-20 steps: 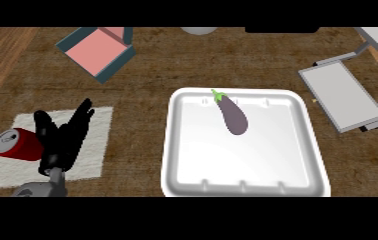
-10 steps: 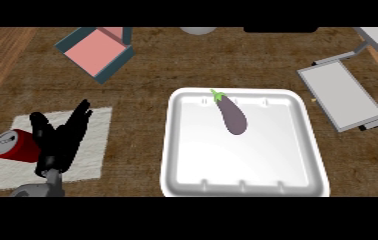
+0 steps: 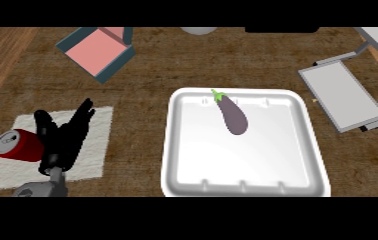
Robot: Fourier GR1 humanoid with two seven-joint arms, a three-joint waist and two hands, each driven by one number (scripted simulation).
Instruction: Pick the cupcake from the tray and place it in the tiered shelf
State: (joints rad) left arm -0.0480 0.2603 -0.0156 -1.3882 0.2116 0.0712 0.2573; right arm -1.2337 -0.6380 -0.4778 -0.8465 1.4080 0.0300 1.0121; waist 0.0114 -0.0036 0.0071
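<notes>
Fingers straight and spread, left hand rests beside white plastic tray, which holds only purple eggplant; no cupcake shows, nothing shelved.

You see a white tray at the centre with a purple eggplant lying in its 12 o'clock half. At 9 o'clock your left hand rests with fingers straight over a white cloth, just beside a red can. At 2 o'clock stands the grey shelf; at 11 o'clock, a pink-topped box.
</notes>
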